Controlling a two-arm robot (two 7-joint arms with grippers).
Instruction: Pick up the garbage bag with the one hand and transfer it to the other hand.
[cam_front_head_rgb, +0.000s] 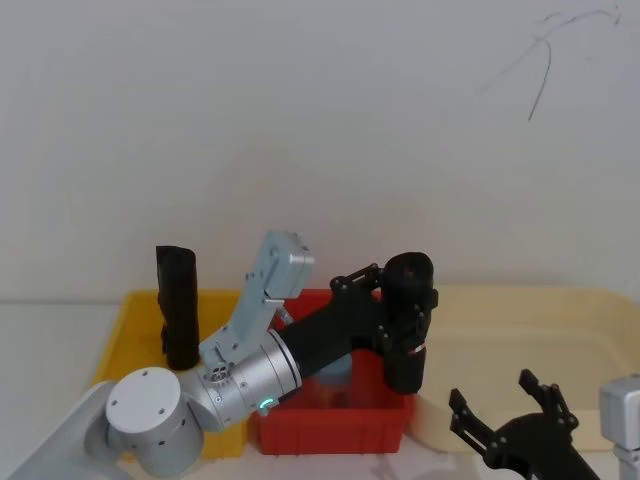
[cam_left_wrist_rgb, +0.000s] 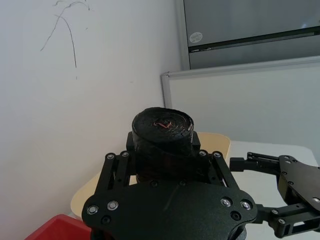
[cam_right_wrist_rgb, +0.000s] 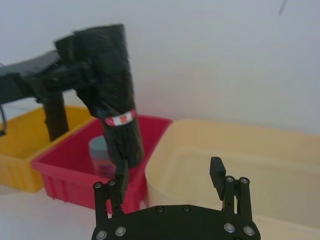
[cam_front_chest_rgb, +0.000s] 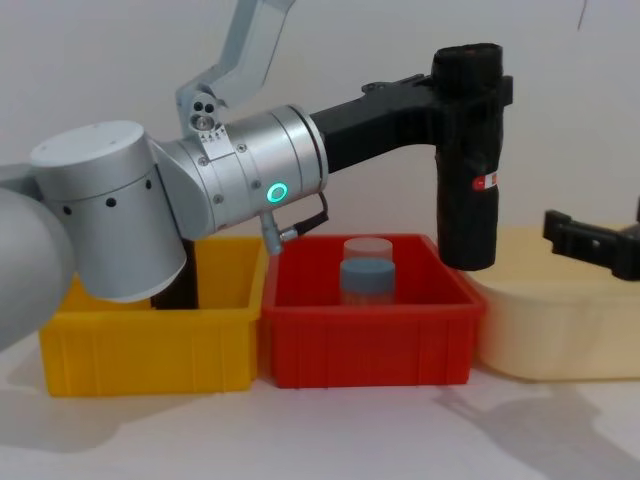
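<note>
On the far left, a yellow bin (cam_front_chest_rgb: 150, 350) sits on the tabletop (cam_front_chest_rgb: 350, 430) with a slim black roll (cam_front_head_rgb: 178, 305) standing upright in it. The left arm's silver barrel (cam_front_chest_rgb: 250, 180) stretches across, its ring light (cam_front_chest_rgb: 277, 191) glowing green. Below it is the red bin (cam_front_chest_rgb: 370, 345), touching the yellow one, with a clear jar (cam_front_chest_rgb: 367, 275) and its grey-blue lid inside.

Now the action: the left gripper (cam_front_chest_rgb: 470, 100) has its fingers clamped round the upper part of the garbage bag (cam_front_chest_rgb: 468, 200). The bag is upright and off the tabletop, red-and-white label (cam_front_chest_rgb: 489, 182) low on its side, its lower end down by the red bin's right-hand end.

Further right comes the cream tray (cam_front_chest_rgb: 560, 330), just beside the red bin. Over it is the right gripper (cam_right_wrist_rgb: 169, 167), fingers (cam_right_wrist_rgb: 216, 167) spread wide and holding nothing, pointing towards the bag but apart from it.
</note>
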